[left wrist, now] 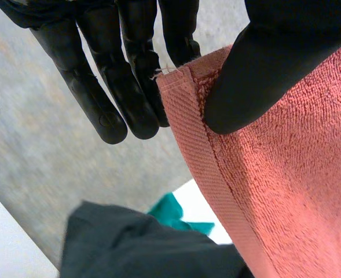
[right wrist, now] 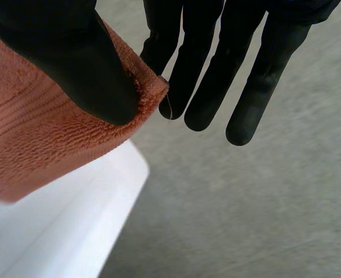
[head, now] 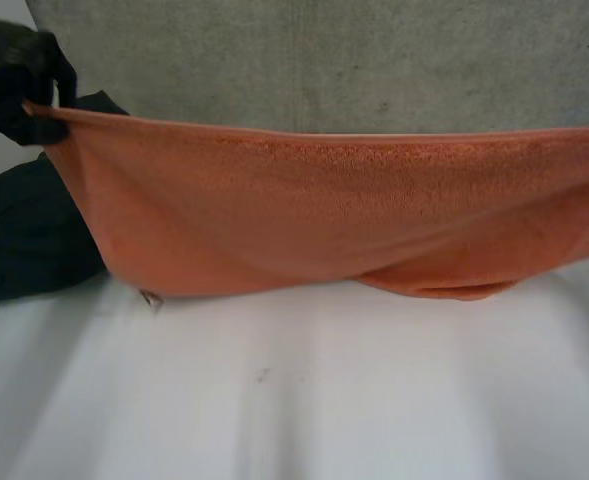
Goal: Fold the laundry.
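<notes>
We hold the towel (head: 324, 210) stretched above the counter (head: 294, 400), its lower edge sagging down to it. Our left hand (left wrist: 263, 63) is clamped on one top corner, our right hand (right wrist: 72, 52) on the other. The terry looks soft, limp and light, so corners suit best. A dark garment (head: 29, 235) lies near the left hand.

Orange terry towel (head: 334, 210), stretched taut above table, lower edge sagging
</notes>
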Controlling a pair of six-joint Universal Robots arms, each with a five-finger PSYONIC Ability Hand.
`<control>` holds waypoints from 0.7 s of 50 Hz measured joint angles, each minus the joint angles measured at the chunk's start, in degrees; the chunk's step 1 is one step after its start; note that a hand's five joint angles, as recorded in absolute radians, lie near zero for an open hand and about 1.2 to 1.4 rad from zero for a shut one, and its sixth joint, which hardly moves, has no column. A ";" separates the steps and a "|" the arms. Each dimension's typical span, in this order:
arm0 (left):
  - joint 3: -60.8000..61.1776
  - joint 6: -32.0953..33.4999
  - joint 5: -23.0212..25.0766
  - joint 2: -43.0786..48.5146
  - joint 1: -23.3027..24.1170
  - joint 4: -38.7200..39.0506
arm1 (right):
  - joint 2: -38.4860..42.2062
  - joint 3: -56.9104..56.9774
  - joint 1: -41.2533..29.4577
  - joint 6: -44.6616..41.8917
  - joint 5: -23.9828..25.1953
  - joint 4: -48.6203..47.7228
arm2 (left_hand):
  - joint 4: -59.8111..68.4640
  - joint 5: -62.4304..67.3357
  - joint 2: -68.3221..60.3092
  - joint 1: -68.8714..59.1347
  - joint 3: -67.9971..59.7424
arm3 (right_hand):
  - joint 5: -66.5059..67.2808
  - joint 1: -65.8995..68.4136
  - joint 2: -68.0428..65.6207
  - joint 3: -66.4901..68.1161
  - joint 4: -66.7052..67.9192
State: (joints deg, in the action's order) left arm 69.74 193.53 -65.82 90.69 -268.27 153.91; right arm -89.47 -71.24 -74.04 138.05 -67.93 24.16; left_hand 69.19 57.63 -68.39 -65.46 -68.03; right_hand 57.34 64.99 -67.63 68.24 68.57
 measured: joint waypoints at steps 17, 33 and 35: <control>-34.92 3.49 -15.05 35.70 10.77 9.70 | 26.72 21.03 -12.86 5.73 -15.27 -24.06 | 0.00 0.00 -0.16 0.00 -0.21 | 0.00 0.00 0.00 0.15 0.02; -47.44 -9.38 -21.31 34.80 13.04 31.47 | 25.88 23.64 -14.61 26.43 -21.99 -54.43 | 0.00 0.00 -0.19 0.00 -0.22 | 0.00 0.00 0.00 0.15 0.02; -43.93 -9.32 -20.62 34.59 12.95 32.15 | 25.51 21.51 -14.63 26.06 -20.71 -53.33 | 0.00 0.00 -0.19 0.00 -0.22 | 0.00 0.00 0.00 0.15 0.02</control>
State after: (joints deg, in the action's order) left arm 25.82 184.22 -86.44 125.27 -255.32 186.06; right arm -63.97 -49.73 -88.67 164.11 -88.64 -29.17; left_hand 69.19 57.63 -68.58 -65.46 -68.24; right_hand 57.34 64.99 -67.63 68.39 68.59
